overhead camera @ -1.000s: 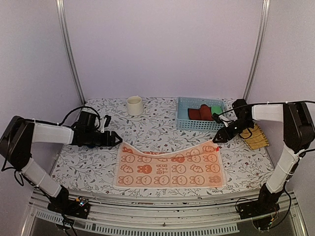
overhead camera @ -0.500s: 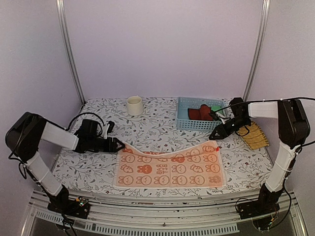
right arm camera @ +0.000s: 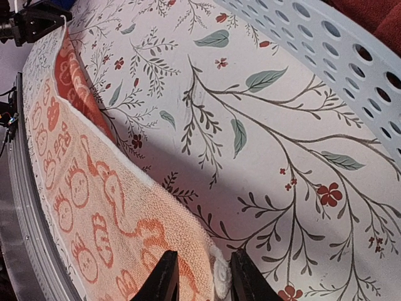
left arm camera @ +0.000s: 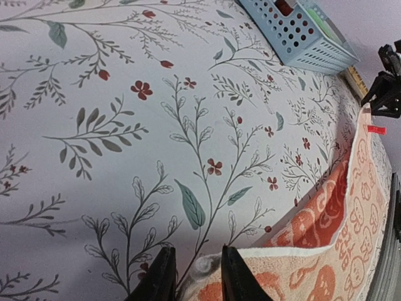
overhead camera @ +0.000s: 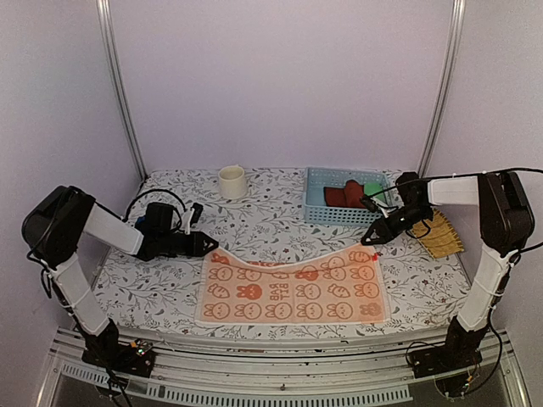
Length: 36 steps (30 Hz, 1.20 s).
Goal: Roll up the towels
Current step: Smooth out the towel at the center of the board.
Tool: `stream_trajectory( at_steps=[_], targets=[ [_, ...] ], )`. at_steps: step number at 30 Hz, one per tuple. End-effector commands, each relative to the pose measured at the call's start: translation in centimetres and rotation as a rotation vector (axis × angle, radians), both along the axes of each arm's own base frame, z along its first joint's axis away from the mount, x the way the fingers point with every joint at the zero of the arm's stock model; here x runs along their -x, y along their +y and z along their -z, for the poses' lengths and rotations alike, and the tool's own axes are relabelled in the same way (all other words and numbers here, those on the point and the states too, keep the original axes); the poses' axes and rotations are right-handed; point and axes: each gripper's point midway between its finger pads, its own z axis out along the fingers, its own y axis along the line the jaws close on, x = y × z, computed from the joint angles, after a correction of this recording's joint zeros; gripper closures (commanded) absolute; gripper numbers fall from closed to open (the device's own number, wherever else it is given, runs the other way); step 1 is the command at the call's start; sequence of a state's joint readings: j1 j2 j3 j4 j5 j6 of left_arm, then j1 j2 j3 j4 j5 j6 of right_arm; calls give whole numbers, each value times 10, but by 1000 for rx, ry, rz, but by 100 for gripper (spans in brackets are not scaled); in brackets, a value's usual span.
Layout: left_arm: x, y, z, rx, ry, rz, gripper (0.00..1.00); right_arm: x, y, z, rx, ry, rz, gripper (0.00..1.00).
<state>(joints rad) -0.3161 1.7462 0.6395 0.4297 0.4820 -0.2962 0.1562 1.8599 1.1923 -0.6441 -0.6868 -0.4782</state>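
1. Floral-print counter (overhead camera: 254, 222) is seen under everything.
2. Orange towel (overhead camera: 293, 292), bunny-printed, is spread flat at the counter's front middle, with its far corners lifted.
3. Blue basket (overhead camera: 316, 209), far right, is loaded with a red roll (overhead camera: 343, 196) and a green roll (overhead camera: 372, 186).
4. Left pincer (left arm camera: 199, 254): fingers are set narrowly apart astride the towel's far-left corner; a firm pinch cannot be told.
5. Right pincer (right arm camera: 203, 257): fingers are likewise set astride the far-right corner; a clamp cannot be told.

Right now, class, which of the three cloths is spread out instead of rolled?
The orange printed towel, open on the table; the red roll and the green roll sit inside the blue basket.
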Motion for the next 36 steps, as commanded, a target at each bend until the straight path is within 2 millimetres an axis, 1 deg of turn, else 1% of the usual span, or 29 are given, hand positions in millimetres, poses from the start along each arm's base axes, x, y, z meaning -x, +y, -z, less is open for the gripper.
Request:
stream_trajectory(
  at_steps=[1, 4, 5, 6, 9, 12, 13, 15, 17, 19, 22, 25, 27, 28, 29, 31, 32, 35, 36],
  targets=[
    [-2, -15, -3, 39, -18, 75, 78, 4, 4, 0, -32, 19, -16, 73],
    [0, -17, -2, 47, -11, 85, 92, 1, 4, 0, -35, 21, -11, 84],
    [0, -16, -1, 48, -10, 86, 97, 1, 4, 1, -36, 23, -10, 87],
    [0, -17, -3, 51, -13, 85, 100, 2, 4, 1, -35, 26, -10, 89],
    [-3, -11, -8, 42, -34, 44, 100, 1, 3, 3, -34, 28, -4, 96],
    [-11, -1, -23, 38, -79, -35, 100, -4, 2, 0, -34, 14, 11, 97],
    [-14, -1, -31, 54, -108, -51, 100, -7, 0, -1, -31, 3, 20, 97],
    [-20, 1, -39, 78, -127, -86, 100, -14, -2, -2, -14, -21, 39, 97],
    [-27, 3, -42, 88, -130, -121, 100, -30, -4, -11, 0, -75, 62, 97],
    [-36, 9, -37, 86, -108, -191, 100, -42, -9, -9, 33, -96, 102, 97],
    [-48, 18, -24, 72, -54, -291, 100, -57, -19, 0, 93, -103, 177, 97],
    [-53, 27, -7, 43, 19, -370, 100, -64, -25, 8, 125, -92, 227, 94],
    [-54, 29, -2, 24, 42, -391, 100, -66, -30, 10, 150, -100, 253, 89],
    [-54, 29, -2, 14, 47, -397, 99, -66, -31, 9, 156, -104, 262, 86],
    [-54, 29, -2, -2, 53, -400, 90, -66, -31, 6, 155, -113, 261, 80],
    [-53, 27, -8, -35, 42, -397, 82, -64, -30, 1, 146, -124, 256, 70],
    [-53, 26, -14, -51, 31, -402, 79, -63, -30, -2, 142, -129, 256, 67],
    [-49, 23, -30, -104, 11, -412, 69, -57, -30, -18, 132, -152, 245, 62],
    [-47, 22, -35, -128, 7, -419, 66, -50, -30, -19, 131, -149, 238, 61]
  ],
)
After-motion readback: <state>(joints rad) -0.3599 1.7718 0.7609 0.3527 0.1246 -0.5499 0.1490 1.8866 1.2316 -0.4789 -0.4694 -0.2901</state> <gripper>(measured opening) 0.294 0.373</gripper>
